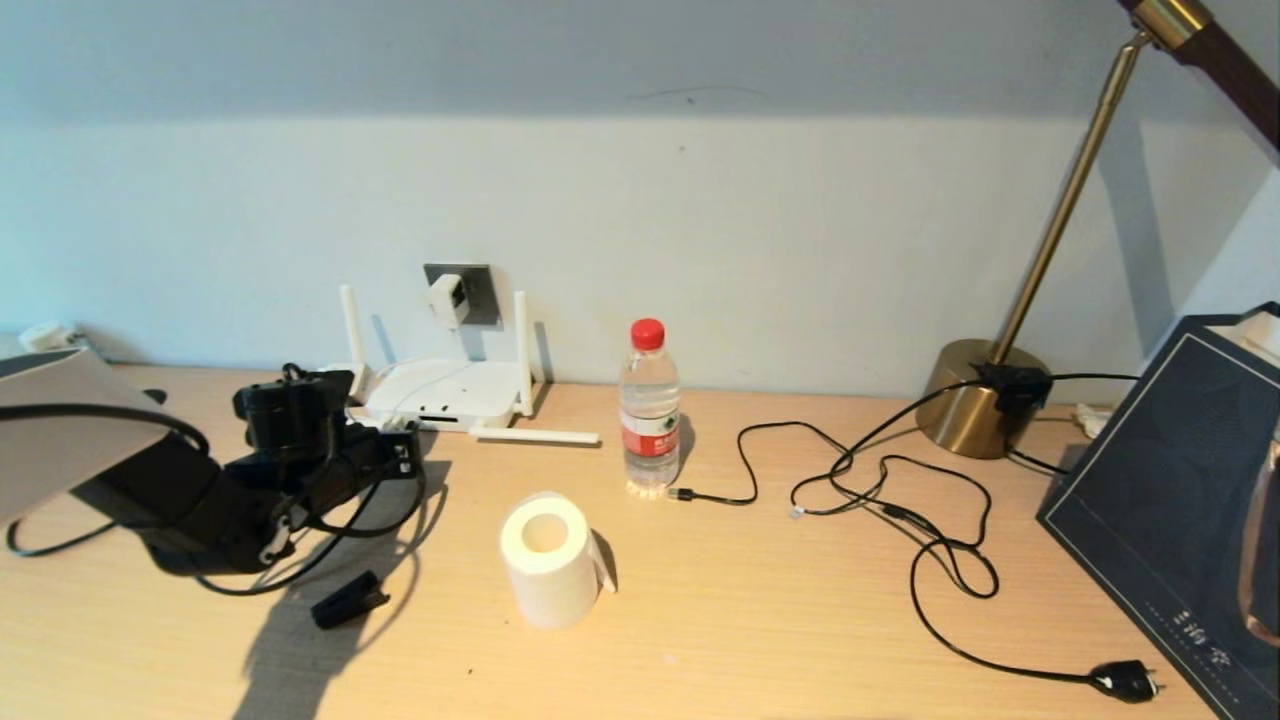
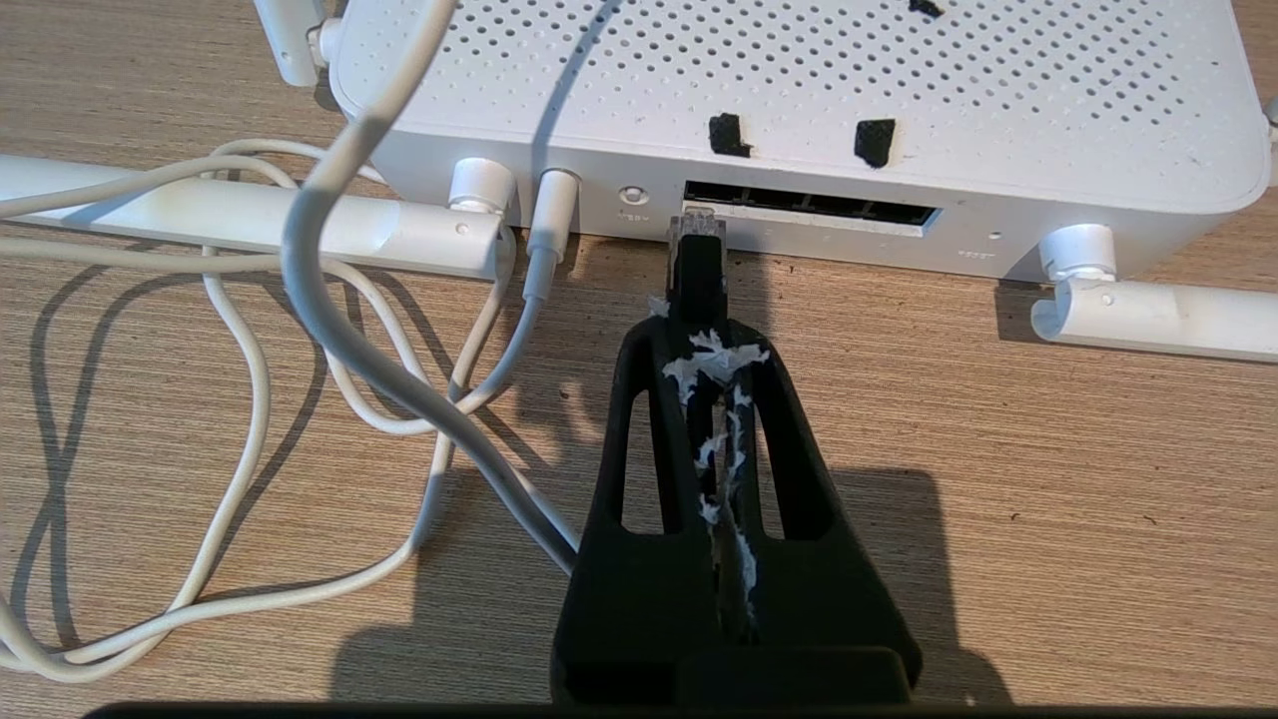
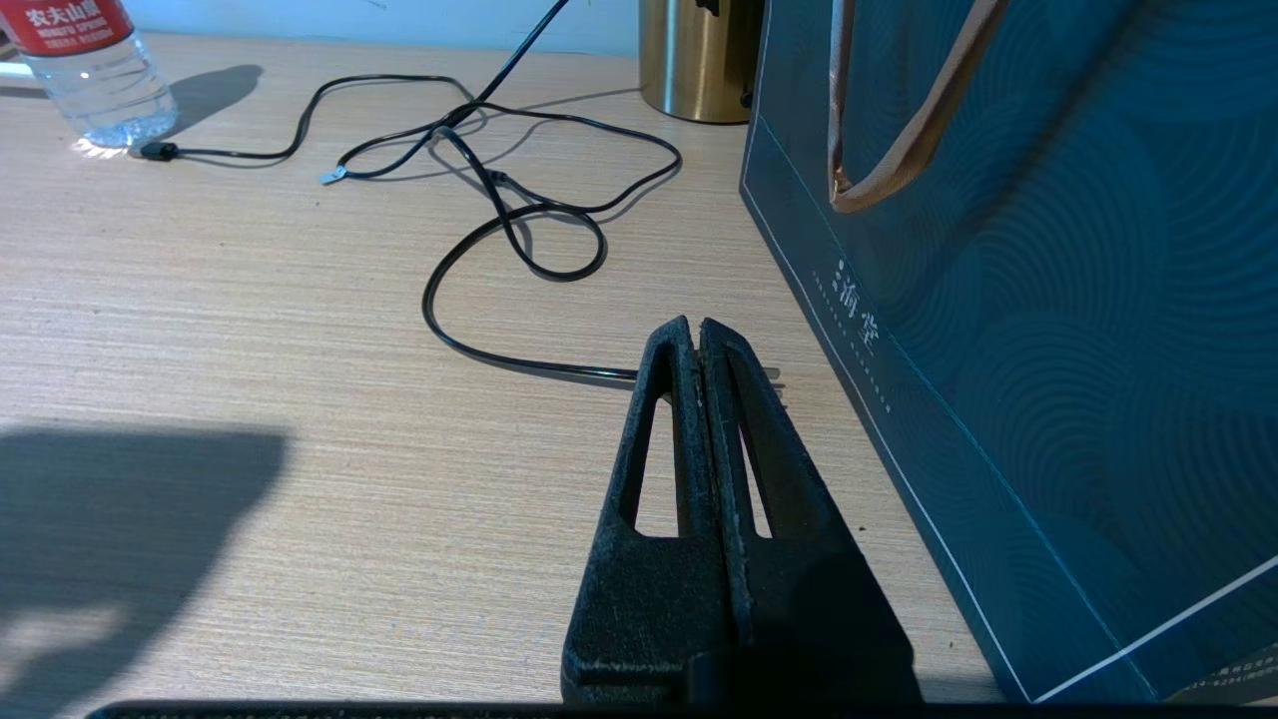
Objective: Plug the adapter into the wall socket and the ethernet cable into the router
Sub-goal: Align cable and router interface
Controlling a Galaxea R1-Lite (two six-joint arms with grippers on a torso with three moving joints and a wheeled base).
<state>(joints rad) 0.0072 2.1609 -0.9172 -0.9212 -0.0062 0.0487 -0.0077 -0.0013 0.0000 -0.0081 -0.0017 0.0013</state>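
The white router (image 1: 445,392) lies flat against the wall, its dark ports (image 2: 809,205) facing me. Above it the white adapter (image 1: 447,298) sits in the dark grey wall socket (image 1: 478,290), and its thin white cord (image 2: 329,300) loops down to the router. My left gripper (image 2: 701,335) is shut on the black ethernet cable (image 2: 696,265). The cable's clear plug tip is at the mouth of the port at one end of the row. In the head view the left gripper (image 1: 398,450) is just in front of the router. My right gripper (image 3: 696,328) is shut and empty, low over the table beside a blue bag.
A water bottle (image 1: 650,410) and a white paper roll (image 1: 548,560) stand mid-table. A thin black cord (image 1: 900,500) with a two-pin plug (image 1: 1125,682) sprawls on the right. A brass lamp base (image 1: 975,395) and the blue bag (image 1: 1180,500) stand far right. A small black piece (image 1: 350,598) lies near the left arm.
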